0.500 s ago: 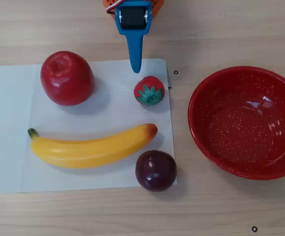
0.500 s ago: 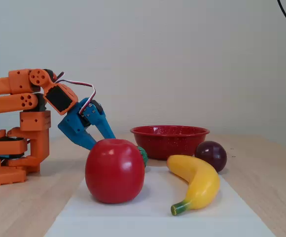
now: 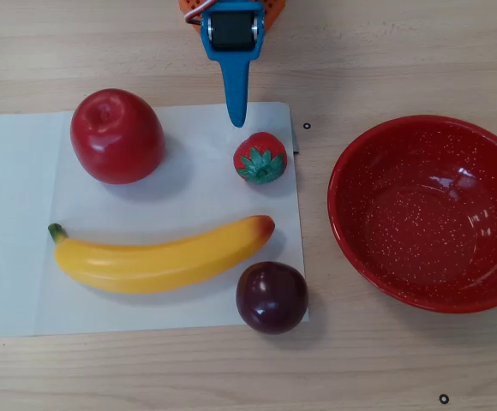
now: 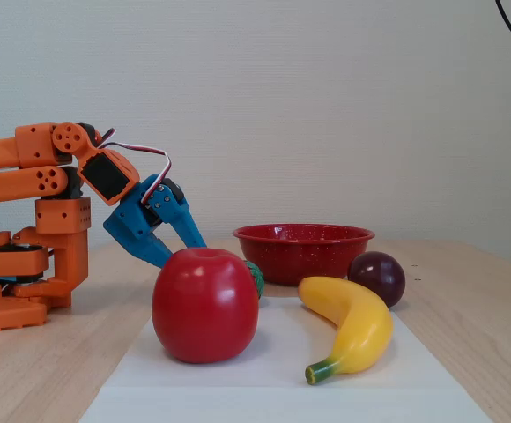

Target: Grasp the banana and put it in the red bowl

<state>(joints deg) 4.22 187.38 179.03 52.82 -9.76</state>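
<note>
- Yellow banana (image 3: 158,257) lay on white paper (image 3: 17,214), untouched.
- Blue claw (image 3: 236,116) hovered near strawberry (image 3: 260,157); jaws looked open.
- Red bowl (image 3: 351,223) sat apart, rightward in overhead view.

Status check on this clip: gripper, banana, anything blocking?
Gripper empty, jaws look open, just above the strawberry in the overhead view. Banana untouched on the paper. Red bowl empty. Strawberry sits between gripper and banana.

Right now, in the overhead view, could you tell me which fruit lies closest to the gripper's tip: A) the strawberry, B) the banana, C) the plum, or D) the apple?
A: the gripper points down just above the strawberry, nearer than the other fruits.
</note>
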